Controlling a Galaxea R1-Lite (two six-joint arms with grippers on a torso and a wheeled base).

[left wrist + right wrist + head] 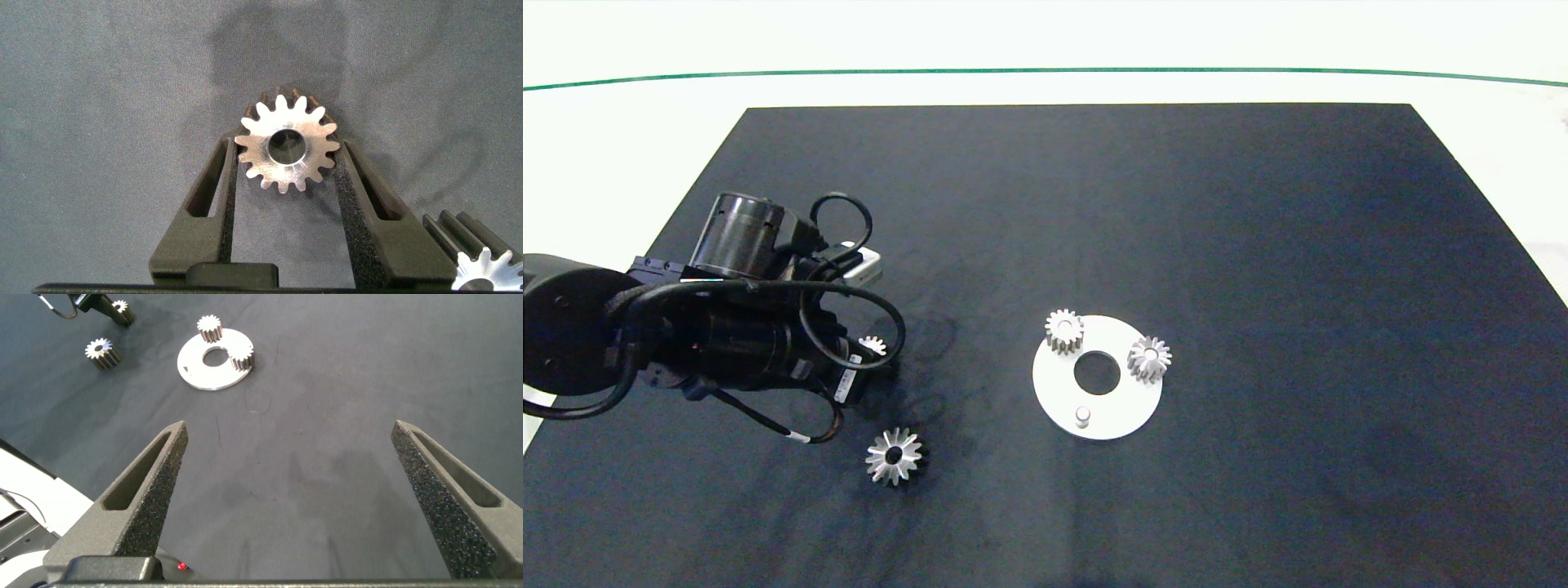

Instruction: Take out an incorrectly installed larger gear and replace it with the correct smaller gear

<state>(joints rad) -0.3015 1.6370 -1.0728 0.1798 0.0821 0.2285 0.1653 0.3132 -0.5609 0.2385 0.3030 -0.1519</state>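
Our left arm reaches in over the dark mat [1094,204], wrist bent down near the mat's left side. Our left gripper [286,167] stands over the smaller gear [288,149], its two fingers closed against the gear's opposite sides; whether the gear is lifted off the mat we cannot tell. In the head view only a sliver of that gear's teeth shows past the wrist.

Our right gripper [290,482] hangs wide open above bare mat, well apart from the parts, holding nothing.

The white round plate [1058,392] lies near the mat's middle, with a centre hole. Two small gears [1063,331] [1149,358] sit on its far rim, and a bare short peg [1082,416] stands at its near edge.

The larger gear [894,456] lies flat on the mat, on the near side of our left gripper and to the left of the plate, nearer the gripper, touching neither.
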